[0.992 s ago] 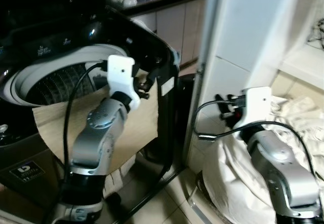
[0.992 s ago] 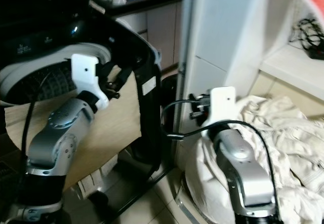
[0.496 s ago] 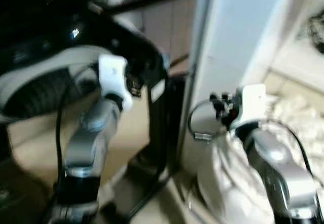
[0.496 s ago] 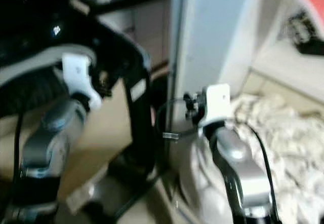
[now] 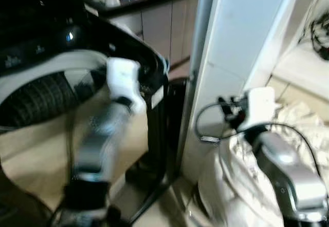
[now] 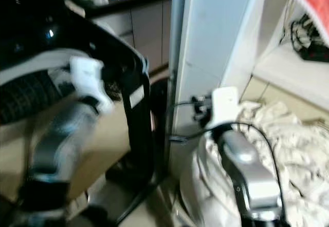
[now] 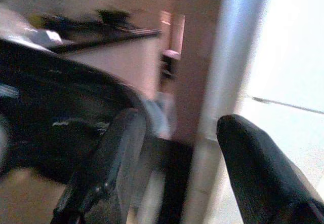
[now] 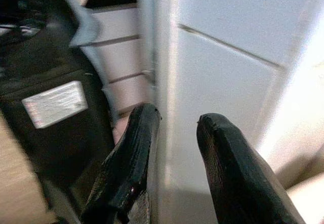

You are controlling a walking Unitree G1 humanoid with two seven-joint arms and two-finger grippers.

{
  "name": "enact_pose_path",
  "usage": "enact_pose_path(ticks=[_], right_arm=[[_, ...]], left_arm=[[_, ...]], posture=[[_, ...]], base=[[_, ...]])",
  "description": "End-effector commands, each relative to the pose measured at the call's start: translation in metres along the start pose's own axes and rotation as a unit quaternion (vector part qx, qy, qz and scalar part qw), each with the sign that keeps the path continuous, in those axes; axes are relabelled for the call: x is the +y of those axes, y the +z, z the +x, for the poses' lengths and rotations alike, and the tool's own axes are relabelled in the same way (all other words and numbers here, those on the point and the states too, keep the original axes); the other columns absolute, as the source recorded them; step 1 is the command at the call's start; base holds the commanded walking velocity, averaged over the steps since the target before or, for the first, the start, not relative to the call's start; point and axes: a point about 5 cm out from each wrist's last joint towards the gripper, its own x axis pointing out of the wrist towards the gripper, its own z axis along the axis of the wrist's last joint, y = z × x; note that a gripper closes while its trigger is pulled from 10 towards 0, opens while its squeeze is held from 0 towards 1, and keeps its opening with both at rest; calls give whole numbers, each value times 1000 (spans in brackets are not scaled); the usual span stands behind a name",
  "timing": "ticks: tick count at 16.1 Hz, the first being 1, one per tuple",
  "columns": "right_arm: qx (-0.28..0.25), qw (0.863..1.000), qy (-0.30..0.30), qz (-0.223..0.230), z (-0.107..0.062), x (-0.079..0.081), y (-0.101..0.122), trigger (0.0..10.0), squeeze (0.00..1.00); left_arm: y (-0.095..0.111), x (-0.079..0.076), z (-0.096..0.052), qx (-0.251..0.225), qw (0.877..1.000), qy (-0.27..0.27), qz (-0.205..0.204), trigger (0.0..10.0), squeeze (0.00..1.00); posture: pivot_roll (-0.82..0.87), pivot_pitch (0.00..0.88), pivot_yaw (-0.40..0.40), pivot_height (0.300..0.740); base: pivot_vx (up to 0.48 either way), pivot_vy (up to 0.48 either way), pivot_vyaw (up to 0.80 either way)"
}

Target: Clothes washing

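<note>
The wash looks barely begun, with a tan cardboard sheet against the front of the open washing machine (image 5: 46, 83) beside the left gripper (image 7: 177, 148), whose fingers gape wide and empty, and pale clothes (image 6: 293, 150) heaped behind the right gripper (image 8: 174, 133), fingers slightly parted, gripping nothing.

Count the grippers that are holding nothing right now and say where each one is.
2. The left gripper is open and empty, raised by the black washing machine. The right gripper is open and empty, facing the white panel, above the pile of pale laundry.
</note>
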Motion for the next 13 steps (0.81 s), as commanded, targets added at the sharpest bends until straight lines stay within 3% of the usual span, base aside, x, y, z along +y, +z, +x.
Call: enact_pose_path(ticks=[1,3,6,7,8,10,12,13], right_arm=[[-3,1000,-7,1,0,1,3,10000,0],[0,1000,-23,3,0,-2,1,10000,0],[24,994,-106,6,0,-25,-5,10000,0],[35,991,-132,12,-2,-36,-8,10000,898],[46,987,-153,16,-3,-45,-10,10000,1000],[72,982,-176,18,-6,-57,-16,10000,1000],[161,974,-159,-3,-10,-68,-36,10000,1000],[217,964,-156,7,-15,-78,-48,10000,1000]], left_arm=[[4,7,-4,-7,1000,5,16,10000,0],[4,7,-4,-8,1000,3,17,10000,0],[4,6,-4,-6,1000,-7,23,10000,0],[4,5,-4,-3,1000,-16,27,10000,0],[3,4,-4,1,999,-24,29,10000,0],[1,2,-4,9,999,-42,33,10000,0],[-6,-5,-7,35,994,-99,41,10000,0],[-10,-16,-18,55,977,-198,48,10000,0]], posture=[[-119,11,24,740],[-117,8,26,740],[-118,7,31,740],[-117,7,33,740],[-117,7,33,740],[-117,8,36,740],[-117,10,38,740],[-119,10,39,740]], base=[[0,0,0],[0,0,0],[0,0,0],[0,0,0],[0,0,0],[0,0,0],[0,0,0],[0,0,0]])
